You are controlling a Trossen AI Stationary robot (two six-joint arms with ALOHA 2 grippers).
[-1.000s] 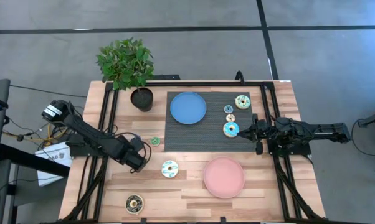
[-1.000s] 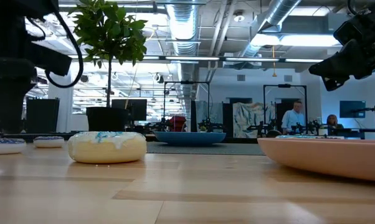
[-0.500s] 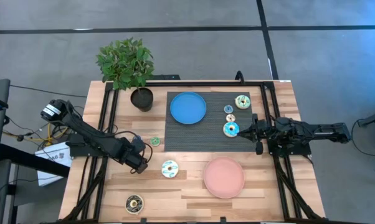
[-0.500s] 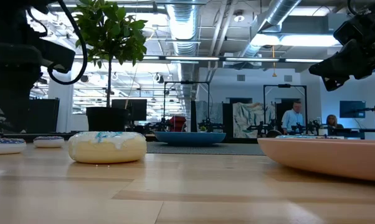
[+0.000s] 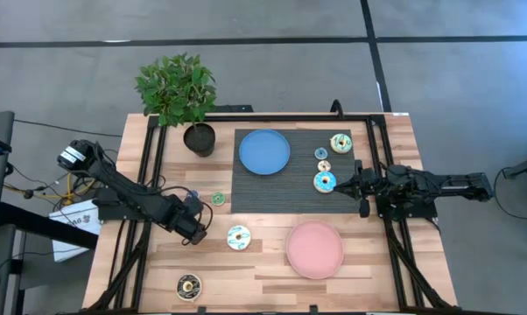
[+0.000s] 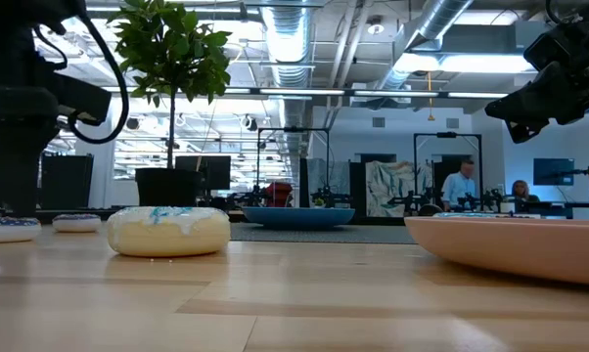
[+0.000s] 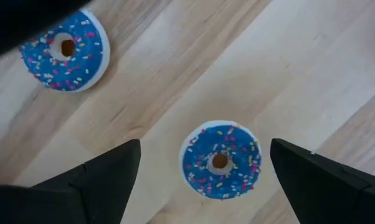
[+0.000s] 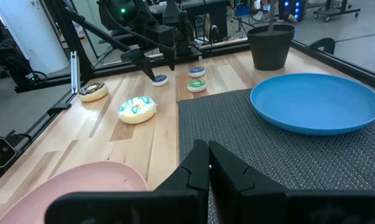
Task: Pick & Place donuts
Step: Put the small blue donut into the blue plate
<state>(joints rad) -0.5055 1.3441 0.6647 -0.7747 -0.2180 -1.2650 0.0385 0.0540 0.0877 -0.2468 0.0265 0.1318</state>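
My left gripper is open and points down over a tiny blue sprinkled donut lying flat on the wood. One finger stands on each side of the donut without touching it. A second tiny blue donut lies close by. From above, this gripper sits left of the cream donut and hides one of the tiny blue donuts. A tiny green donut and a dark brown donut lie nearby. My right gripper is shut and hangs level over the mat beside a light blue donut.
A dark mat holds a blue plate and three more donuts at its far right. A pink plate sits near the front. A potted plant stands at the far left. Bare wood lies along the near edge.
My left gripper has tipped a little over the tiny blue donuts while staying in place and open. The donuts have not moved.
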